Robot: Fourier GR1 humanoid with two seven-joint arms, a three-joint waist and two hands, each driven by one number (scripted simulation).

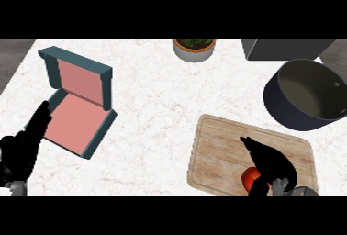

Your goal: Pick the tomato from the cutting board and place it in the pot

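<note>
Resting on the near edge of the wooden cutting board (pixel 224 151), the red tomato (pixel 251 177) sat mostly hidden under the right hand (pixel 271 163), whose dark fingers arched over it from the right and stretched nearly straight past its far side while only its left flank showed. The dark pot (pixel 288 108) stood beyond the board's far right corner, apart from the hand. Well off at the left edge, the left hand (pixel 24 147) rested with its fingers straight beside an open teal box (pixel 78 103).
</note>
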